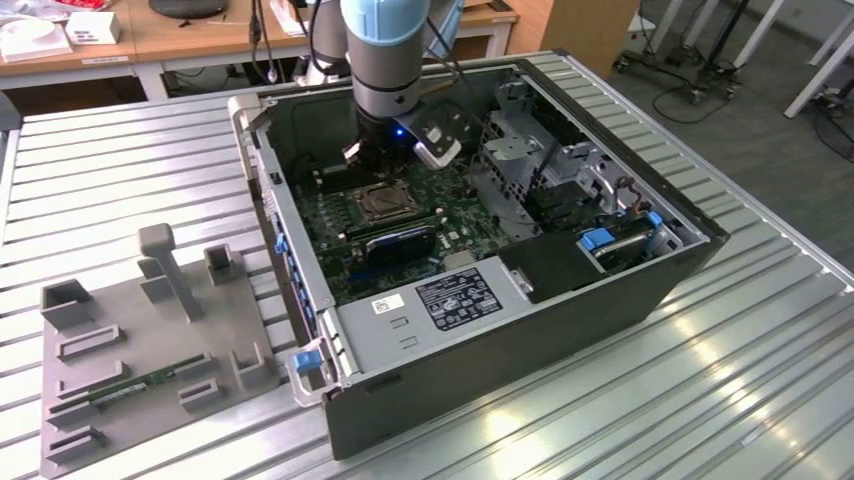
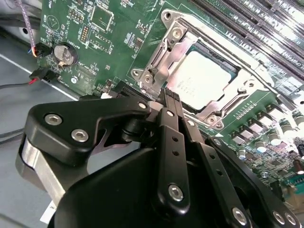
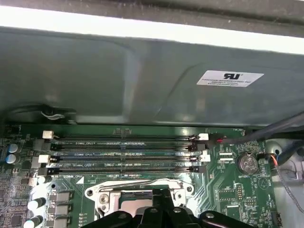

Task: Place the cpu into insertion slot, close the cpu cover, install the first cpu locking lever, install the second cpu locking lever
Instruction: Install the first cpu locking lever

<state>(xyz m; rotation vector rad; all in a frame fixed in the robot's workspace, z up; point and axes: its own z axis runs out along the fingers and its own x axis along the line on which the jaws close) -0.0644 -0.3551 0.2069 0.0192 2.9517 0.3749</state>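
**Desk:** Item one, the pincer?

**Operator:** Black two-finger gripper [image 2: 170, 97]. I read its fingers as closed together with nothing between them. The tips are just beside the socket's rim.

**Desk:** Item two, the chip?

**Operator:** Small flat square cpu with a silvery-tan metal top [image 2: 202, 80], seated in the square dark insertion slot with a silvery rim [image 1: 380, 205]. In the exterior view the slot lies at about six o'clock from the gripper [image 1: 374, 160]. The thin silvery cpu cover with a cut-out centre [image 2: 247, 80] looks to be down around the chip. I cannot tell whether the locking levers are latched.

**Desk:** Surroundings?

**Operator:** Green motherboard [image 2: 118, 28], long black memory slots [image 3: 123, 152], open dark computer case [image 1: 534, 330].

**Desk:** Handling note?

**Operator:** My judgement is that this is lever work. I'd press on metal only, in a slow, steady push, and keep the tips off the chip's top.
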